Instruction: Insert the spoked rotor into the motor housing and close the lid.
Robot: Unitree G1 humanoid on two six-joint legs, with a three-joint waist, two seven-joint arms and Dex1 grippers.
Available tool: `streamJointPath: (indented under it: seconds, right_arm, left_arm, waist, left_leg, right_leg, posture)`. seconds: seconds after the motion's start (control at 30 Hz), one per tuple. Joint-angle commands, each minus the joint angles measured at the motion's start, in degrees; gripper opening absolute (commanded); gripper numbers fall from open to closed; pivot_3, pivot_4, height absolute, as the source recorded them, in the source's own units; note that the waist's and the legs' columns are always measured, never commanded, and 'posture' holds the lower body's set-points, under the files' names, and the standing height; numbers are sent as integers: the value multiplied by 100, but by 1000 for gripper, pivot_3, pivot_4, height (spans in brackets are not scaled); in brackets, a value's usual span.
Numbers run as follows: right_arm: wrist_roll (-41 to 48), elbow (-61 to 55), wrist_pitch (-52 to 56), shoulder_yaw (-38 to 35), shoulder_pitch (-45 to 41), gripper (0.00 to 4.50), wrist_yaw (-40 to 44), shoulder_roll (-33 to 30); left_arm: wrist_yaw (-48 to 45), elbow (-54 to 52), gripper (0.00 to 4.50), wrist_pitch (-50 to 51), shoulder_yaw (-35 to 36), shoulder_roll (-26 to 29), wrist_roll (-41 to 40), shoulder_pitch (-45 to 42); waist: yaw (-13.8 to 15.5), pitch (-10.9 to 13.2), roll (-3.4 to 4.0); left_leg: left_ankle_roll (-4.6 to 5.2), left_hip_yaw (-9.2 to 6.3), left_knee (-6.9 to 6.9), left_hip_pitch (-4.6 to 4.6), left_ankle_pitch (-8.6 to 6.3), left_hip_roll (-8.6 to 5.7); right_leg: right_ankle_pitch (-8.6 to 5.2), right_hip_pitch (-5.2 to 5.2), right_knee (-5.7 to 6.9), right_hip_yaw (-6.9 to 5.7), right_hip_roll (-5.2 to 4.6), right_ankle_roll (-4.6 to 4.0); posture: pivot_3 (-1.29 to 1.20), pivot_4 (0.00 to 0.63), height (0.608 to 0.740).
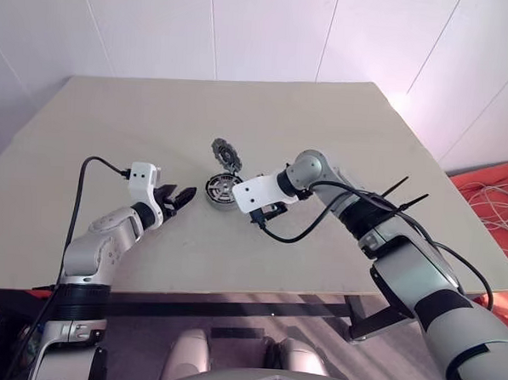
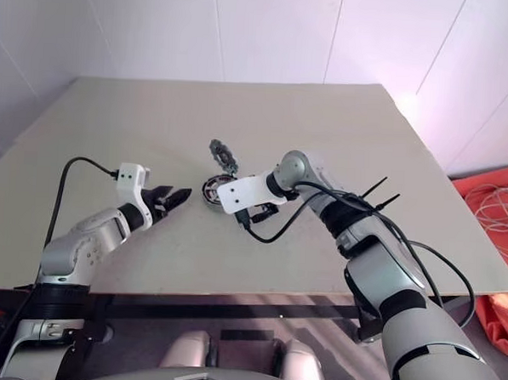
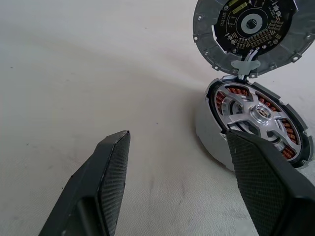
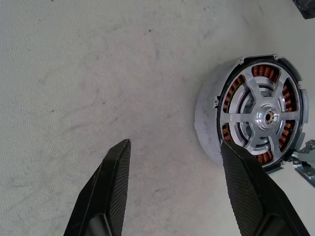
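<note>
Flanking the motor housing (image 1: 222, 191), both grippers gape; lid (image 1: 226, 152) stands raised

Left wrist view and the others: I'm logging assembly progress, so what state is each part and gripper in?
Spoked rotor with silvery face: seated inside the housing.
Round silver-grey motor housing with copper windings: on the table, uncovered.
Flat round grey lid: hinged open, standing up.
Left gripper: open, empty.
Right gripper: open, empty.
</note>
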Motion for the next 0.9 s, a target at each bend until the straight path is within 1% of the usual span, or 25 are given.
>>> streamJointPath:
  seconds: [0.03, 0.23, 0.43, 0.63, 0.87, 0.9]
  right_arm:
    - [-94, 385, -251, -103, -399, 3278, -167, 144]
    - [-294, 1339, -503, -133, -844, 3278, -499, 485]
    - [-448, 1867, -626, -58, -850, 3278, -509, 738]
    - [-535, 1908, -793, -65, -805, 3278, -414, 792]
    - [-686, 2080, -818, -34, -852, 3278, -538, 845]
    - [-718, 2102, -836, -20, -869, 3087, -555, 838]
  left_arm:
    - [37, -265, 3314, -52, 104, -16, -53, 3]
    - [89, -348, 3314, -30, 96, -72, -71, 65]
    - [107, -364, 3314, -39, 118, -82, -70, 82]
    - [132, -383, 3314, -41, 137, -79, -81, 107]
    - [146, -365, 3314, -67, 128, -98, -81, 98]
    - [150, -366, 3314, -67, 127, -104, -81, 93]
  waist:
    - [0, 0, 0]
    - [0, 0, 0]
    - [-7, 1, 1]
    - [-5, 1, 2]
    - [-15, 1, 2]
    - [-16, 1, 2]
  left_leg:
    - [0, 0, 0, -1, 0, 0]
    - [1, 0, 0, -7, -1, 0]
    - [1, 1, -1, -5, -2, 2]
    - [0, 1, -1, -5, -1, 2]
    - [-2, 3, -1, 3, 0, 2]
    - [-3, 3, -1, 4, 1, 3]
  right_leg:
    - [0, -1, 0, 0, 0, 0]
    - [0, -7, -1, 0, 0, -1]
    - [-2, -7, 1, 0, 0, -4]
    - [-1, -9, 4, 1, 0, -4]
    - [-2, -5, 12, 2, 0, -5]
    - [-2, -5, 13, 2, 0, -6]
  posture:
    - [0, 0, 740]
    - [0, 0, 740]
    - [0, 0, 740]
    - [0, 0, 740]
    - [0, 0, 740]
    - [0, 0, 740]
